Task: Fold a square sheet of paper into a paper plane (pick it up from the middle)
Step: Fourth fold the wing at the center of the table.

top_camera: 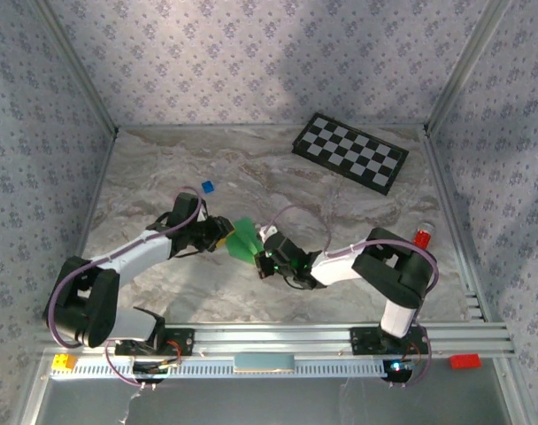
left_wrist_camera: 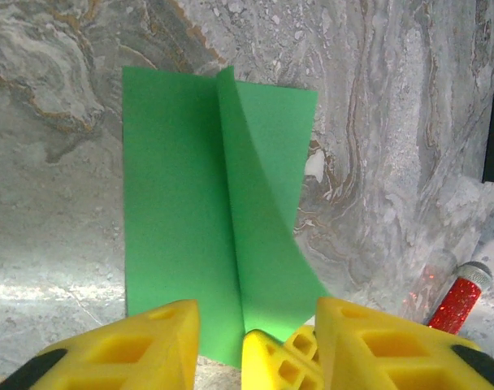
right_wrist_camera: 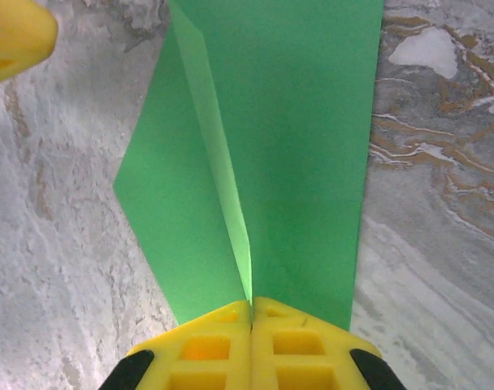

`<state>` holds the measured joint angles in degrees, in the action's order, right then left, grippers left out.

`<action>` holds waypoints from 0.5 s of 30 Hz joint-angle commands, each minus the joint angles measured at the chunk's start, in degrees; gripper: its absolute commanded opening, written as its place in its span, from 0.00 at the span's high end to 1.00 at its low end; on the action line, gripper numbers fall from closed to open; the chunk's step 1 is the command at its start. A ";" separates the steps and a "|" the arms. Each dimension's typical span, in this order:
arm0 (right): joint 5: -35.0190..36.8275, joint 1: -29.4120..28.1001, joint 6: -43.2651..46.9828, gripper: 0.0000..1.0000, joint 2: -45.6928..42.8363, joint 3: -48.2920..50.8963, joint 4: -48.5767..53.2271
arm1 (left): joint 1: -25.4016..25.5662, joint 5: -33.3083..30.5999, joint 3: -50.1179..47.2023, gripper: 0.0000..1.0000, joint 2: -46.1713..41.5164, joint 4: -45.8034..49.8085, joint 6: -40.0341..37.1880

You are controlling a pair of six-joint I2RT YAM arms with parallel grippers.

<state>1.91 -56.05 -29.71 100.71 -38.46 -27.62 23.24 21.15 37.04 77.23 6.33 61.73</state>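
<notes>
1. Marble-patterned table [top_camera: 357, 230] set between flowered wallpaper walls. A checkerboard [top_camera: 349, 164] lies at the far right, and a tiny blue block [top_camera: 207, 187] sits left of centre.
2. The square sheet of paper [top_camera: 244, 237] is at mid-table between the two wrists. It is bright green, with its centre crease raised as a ridge and a flap spreading to each side over the marble. Whether the flaps rest on the table I cannot tell.
3. The right gripper [right_wrist_camera: 251, 313] is pinched tight on that ridge at the end of the sheet nearest it, its fingers meeting with the paper between them.
4. The left gripper [left_wrist_camera: 255, 321] is at the opposite end, partly apart, with its yellow fingers [left_wrist_camera: 149, 341] hovering above the sheet's edge. A gap shows between them, so it does not look clamped.
5. In my judgement the sheet is very light, limp and easily marked. It would probably sag or slip from a loose pinch, and a hard pull against the other grip could tear it.
6. The doubled ridge looks like the stiffest place to hold. The flaps are better pressed flat than tugged.
</notes>
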 commanded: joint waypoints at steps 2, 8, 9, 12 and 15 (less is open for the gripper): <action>-10.64 2.56 -8.57 0.98 1.48 0.82 -4.02 | -0.30 0.02 1.25 0.66 -0.64 0.70 -1.52; -16.48 4.95 -14.08 0.98 4.00 -0.82 -4.06 | -0.30 3.71 1.58 0.76 2.47 -1.48 -2.56; -17.04 5.14 -14.81 0.98 4.29 -1.02 -3.94 | -0.30 4.24 1.76 0.77 3.12 -1.65 -2.72; -18.80 6.00 -16.47 0.98 5.10 -1.69 -3.74 | -0.23 5.29 1.94 0.80 4.70 -2.36 -3.12; -20.39 6.68 -17.54 0.99 5.76 -2.05 -3.74 | -0.27 6.23 2.08 0.81 5.94 -3.05 -3.28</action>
<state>-15.16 -49.84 -44.23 104.53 -39.77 -32.58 23.24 25.06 37.45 82.30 4.91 59.55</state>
